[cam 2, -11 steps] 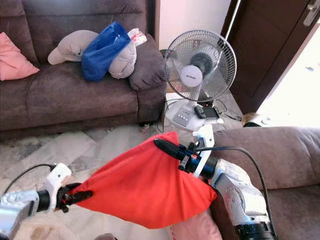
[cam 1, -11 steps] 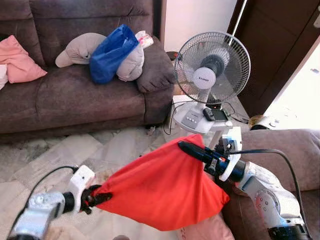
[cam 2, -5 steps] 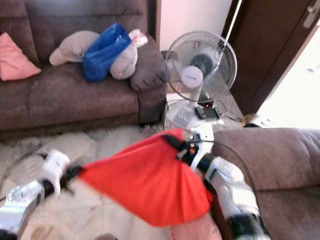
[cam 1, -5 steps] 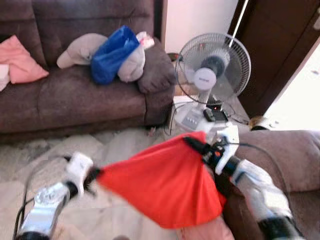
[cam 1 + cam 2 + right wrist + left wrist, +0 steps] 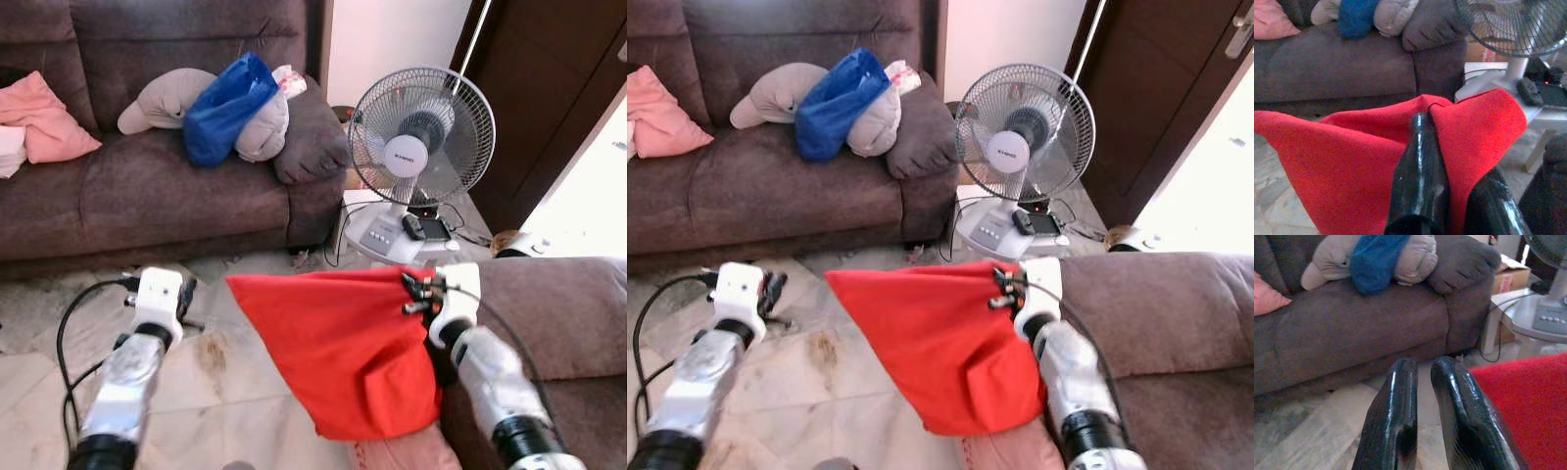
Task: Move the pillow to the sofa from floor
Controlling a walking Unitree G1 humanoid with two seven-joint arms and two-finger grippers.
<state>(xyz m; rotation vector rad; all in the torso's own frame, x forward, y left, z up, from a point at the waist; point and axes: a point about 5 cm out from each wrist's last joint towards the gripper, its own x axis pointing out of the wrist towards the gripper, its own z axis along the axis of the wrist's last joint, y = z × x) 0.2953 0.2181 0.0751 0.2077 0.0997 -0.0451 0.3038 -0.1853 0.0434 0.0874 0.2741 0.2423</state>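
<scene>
Brown upholstery covered the sofa (image 5: 147, 186) at the far left, where a pink cushion (image 5: 44, 117) and a heap of grey and blue bundles (image 5: 220, 108) already took up part of the seat. Nearer, the left claw (image 5: 1422, 382) hung over the tiled floor (image 5: 225, 382) with its fingers pressed almost together on nothing, the cloth's edge lying just beside it. The red pillow (image 5: 343, 343) dangled in the air above the floor, well apart from the sofa, pinched at one top corner by the right claw (image 5: 1449, 161) alone. That single pinch looked like the weak point: the slack fabric could slide out from between the fingers and drop. A swing of the hanging cloth could also catch the fan (image 5: 419, 137) standing just behind it (its cable trailed on the floor nearby). To the right, the armrest of a second couch (image 5: 568, 304) crowded the right arm's elbow.
</scene>
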